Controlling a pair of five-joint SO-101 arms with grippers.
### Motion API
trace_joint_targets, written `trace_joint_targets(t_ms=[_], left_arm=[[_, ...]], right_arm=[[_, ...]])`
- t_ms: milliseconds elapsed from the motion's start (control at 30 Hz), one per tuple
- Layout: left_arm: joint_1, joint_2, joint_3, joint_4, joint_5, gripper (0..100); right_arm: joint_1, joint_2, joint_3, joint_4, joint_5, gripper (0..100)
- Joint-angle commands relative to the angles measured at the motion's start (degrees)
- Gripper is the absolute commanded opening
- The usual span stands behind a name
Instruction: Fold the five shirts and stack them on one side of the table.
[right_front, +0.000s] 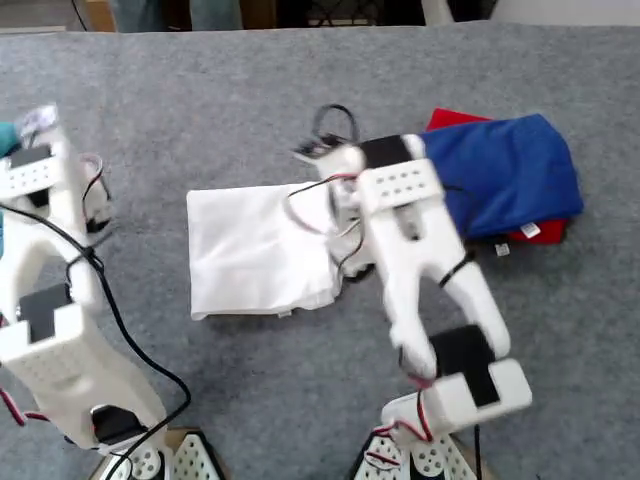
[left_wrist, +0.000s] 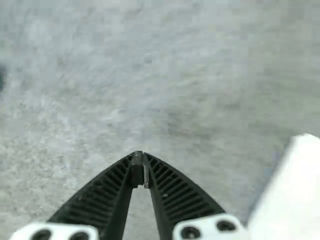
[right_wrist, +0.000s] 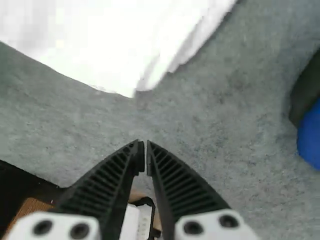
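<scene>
Near the white shirt (right_front: 260, 250), the right pincer (right_wrist: 145, 145) hangs closed.

1. The table cover (right_front: 250, 100) is a plain, slightly mottled grey with no pattern.
2. The white shirt (right_front: 250, 255) in the middle is a single plain white.
3. On the right, the blue shirt (right_front: 515, 170) is a solid royal blue.
4. The red shirt (right_front: 455, 120) under it is bright red, with a small white label (right_front: 530, 232) at its near edge.
5. The left arm (right_front: 55, 350) and the right arm (right_front: 400, 185) are white with black blocks.
6. The left gripper (left_wrist: 139, 170) and the right gripper (right_wrist: 145, 150) have black ribbed fingers on white mounts.
7. A black cable (right_front: 120, 320) runs down the left arm, and thin red and white wires loop at the right arm.
8. A teal patch (right_front: 5, 135) shows at the far left edge.
</scene>
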Motion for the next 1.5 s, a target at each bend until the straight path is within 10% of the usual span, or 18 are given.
trace_joint_targets(t_ms=[0, 433, 867, 1467], left_arm=[[6.99, -5.98, -3.74, 1.05, -3.16, 3], [21.85, 14.33, -4.35, -12.84, 2.29, 3], [20.97, 13.27, -11.56, -6.68, 2.37, 3], [22.73, 21.36, -12.0, -13.45, 2.46, 3]], right_arm=[[-8.62, -4.35, -2.68, -1.05, -6.07, 1.9], [4.57, 10.07, 15.08, -16.09, -6.59, 2.1], [4.13, -3.82, 8.22, -9.23, -6.77, 1.9], [10.11, 1.19, 32.13, -46.24, -7.12, 1.8]])
